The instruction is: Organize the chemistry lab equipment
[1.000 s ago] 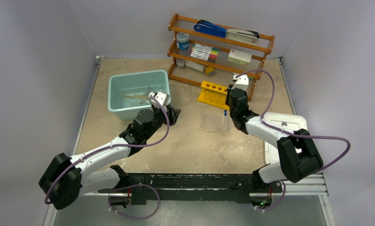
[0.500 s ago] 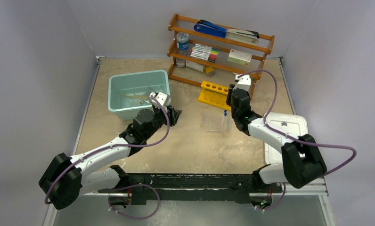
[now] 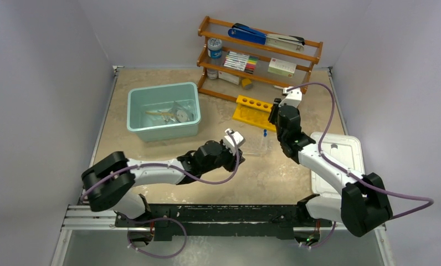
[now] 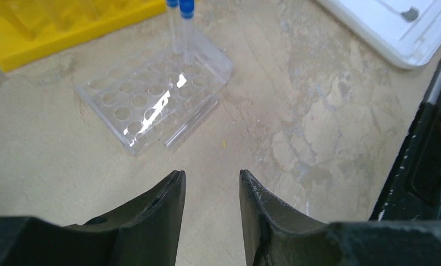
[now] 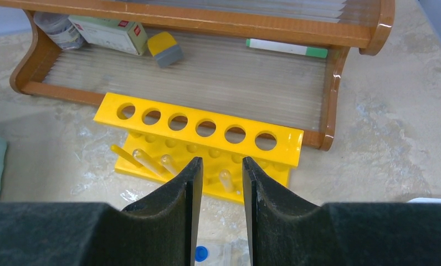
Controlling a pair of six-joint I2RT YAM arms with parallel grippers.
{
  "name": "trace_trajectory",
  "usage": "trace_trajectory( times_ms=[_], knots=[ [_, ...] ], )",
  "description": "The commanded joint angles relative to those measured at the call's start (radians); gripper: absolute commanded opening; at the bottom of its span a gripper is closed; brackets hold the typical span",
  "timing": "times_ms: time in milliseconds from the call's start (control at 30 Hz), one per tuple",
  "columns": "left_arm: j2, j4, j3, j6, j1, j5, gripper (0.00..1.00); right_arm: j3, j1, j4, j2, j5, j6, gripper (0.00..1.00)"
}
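A clear well plate [image 4: 152, 97] lies on the table with two blue-capped tubes [image 4: 182, 22] standing at its far edge. My left gripper [image 4: 210, 174] hovers just short of the plate, open, with nothing between its fingers. The yellow holed test-tube rack [image 5: 207, 138] lies in front of the wooden shelf. My right gripper [image 5: 218, 160] hangs above it, open and empty, with a blue cap [image 5: 200, 254] showing below its fingers. In the top view the plate [image 3: 250, 145] sits between both arms. An amber tube [image 3: 156, 112] and a round glass piece [image 3: 181, 115] lie in the teal bin [image 3: 163, 131].
The wooden shelf [image 3: 260, 52] at the back holds markers, a blue stapler, boxes and a jar. A white lid [image 3: 340, 158] lies at the right, under the right arm. The black mounting rail [image 3: 224, 213] runs along the near edge.
My left arm has left the teal bin's front corner and swung right, down to the clear plate. The right arm has drifted slightly up, away from the blue-capped tube.
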Motion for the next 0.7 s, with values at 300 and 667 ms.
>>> trace_trajectory(
  times_ms=[300,667],
  knots=[
    [0.270,0.153,0.097,0.081,0.003,0.049,0.40,-0.018,-0.003,-0.026,-0.107,0.014,-0.014,0.35],
    [0.377,0.201,0.133,0.191,0.014,0.091,0.41,-0.044,-0.004,-0.027,-0.140,0.025,-0.041,0.35]
  ],
)
